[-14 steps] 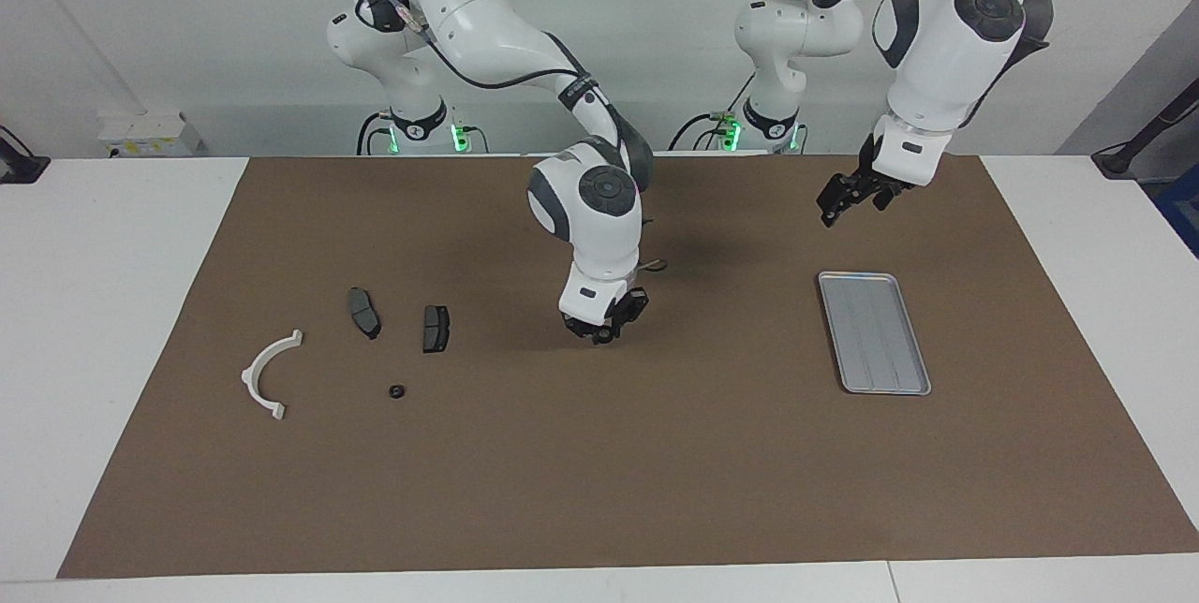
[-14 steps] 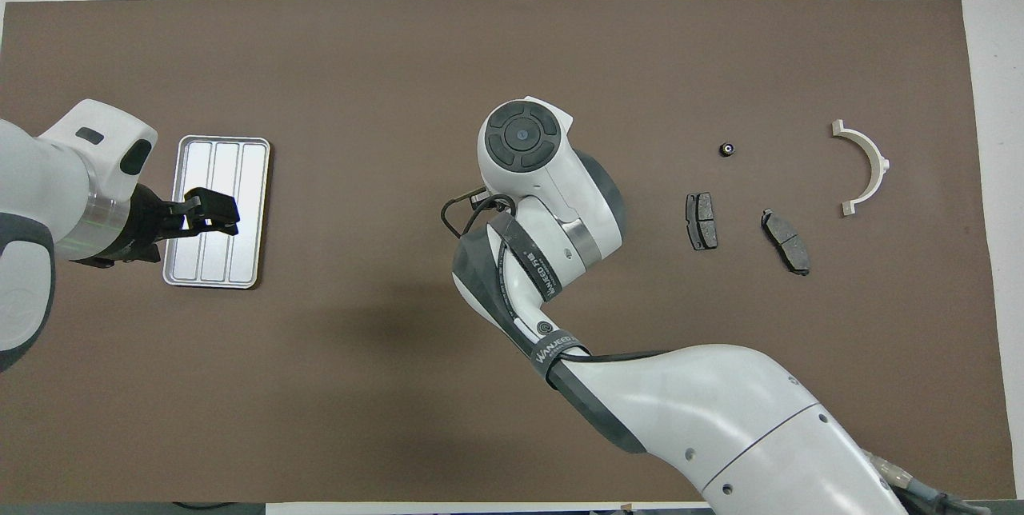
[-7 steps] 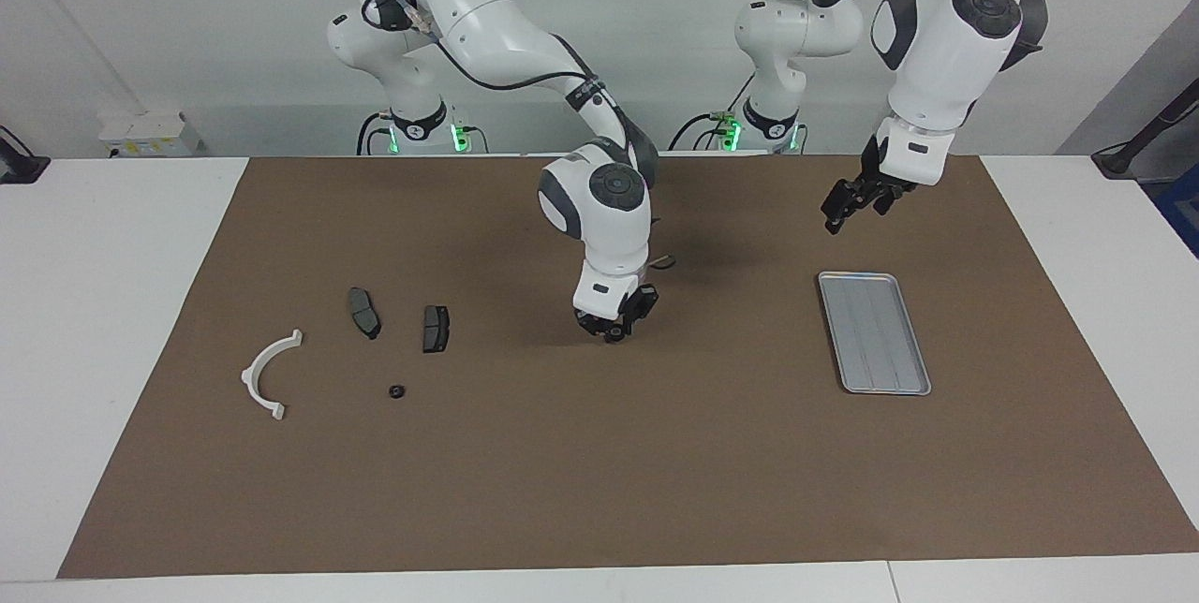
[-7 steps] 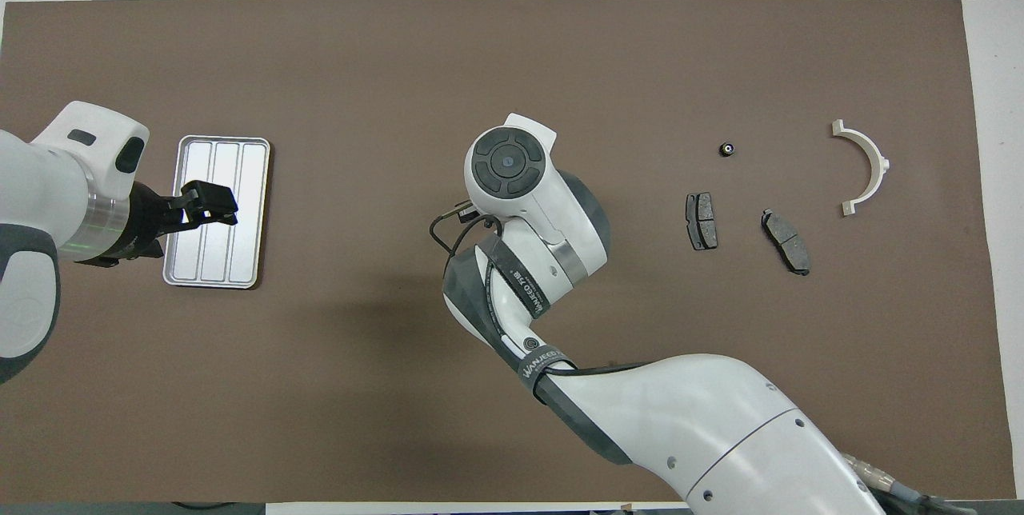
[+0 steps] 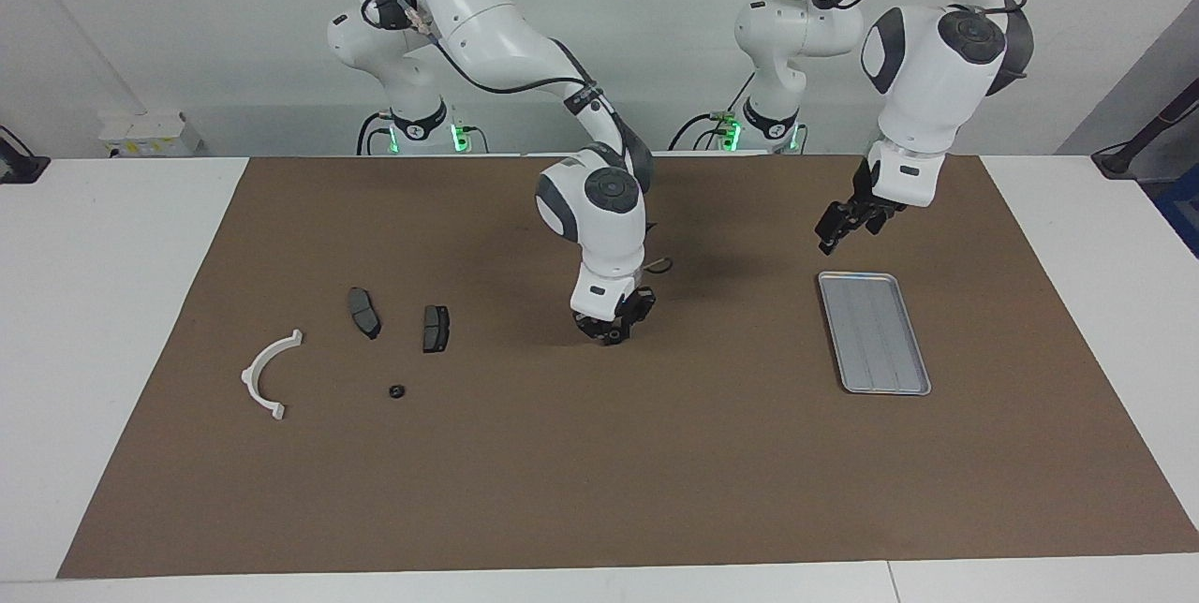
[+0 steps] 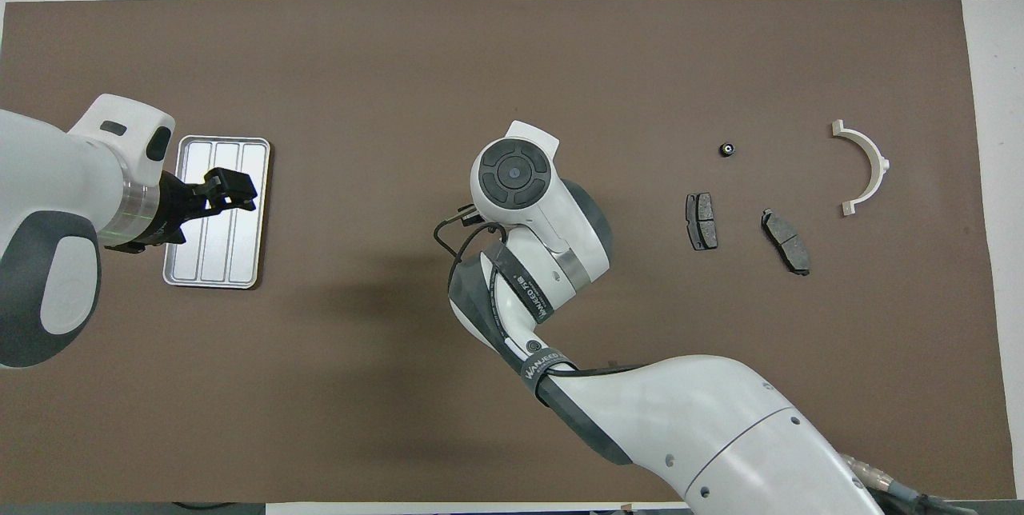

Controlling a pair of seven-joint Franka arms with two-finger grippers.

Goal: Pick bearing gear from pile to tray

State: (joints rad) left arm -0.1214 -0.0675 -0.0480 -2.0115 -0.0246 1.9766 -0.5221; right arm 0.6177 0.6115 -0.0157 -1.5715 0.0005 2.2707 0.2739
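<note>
White worktop [image 5: 103,303] covered over most of its surface by a brown mat [image 5: 599,472] whose edges leave white margins at both ends and along the long sides. A seam [image 5: 888,581] divides the worktop's panels along one margin. A plain pale wall [image 5: 225,32] rises at the worktop's edge. A small white box [image 5: 150,133] with yellow labels stands at the wall's foot. Lighting is even and diffuse, casting soft shadows on the mat.

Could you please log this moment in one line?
right hand: over mat centre | left hand: open, over tray | tray: empty | round piece: on mat
</note>
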